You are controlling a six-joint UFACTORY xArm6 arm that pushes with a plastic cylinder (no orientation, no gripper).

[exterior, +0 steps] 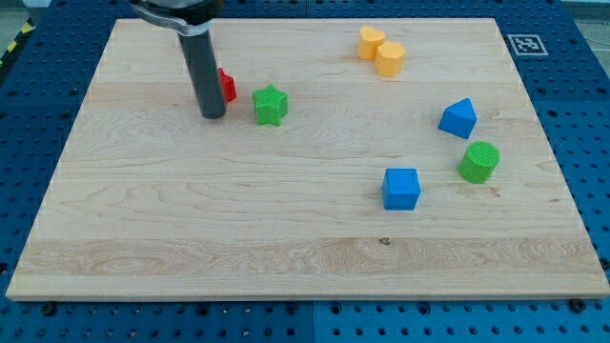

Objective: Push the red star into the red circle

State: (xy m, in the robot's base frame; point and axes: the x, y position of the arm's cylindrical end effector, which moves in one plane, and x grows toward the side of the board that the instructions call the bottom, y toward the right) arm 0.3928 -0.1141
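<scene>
In the upper left of the frame my tip (213, 115) rests on the surface (286, 238). A red block (227, 86) sits just behind it, mostly hidden, shape unclear. No fingers exist, nothing held. Green star (271, 105) sits just right.

Our tip (213, 115) sits left of the green star block (271, 105), touching a red block (227, 86). Below the star, bare wooden board (191, 219) leaves us room.
</scene>
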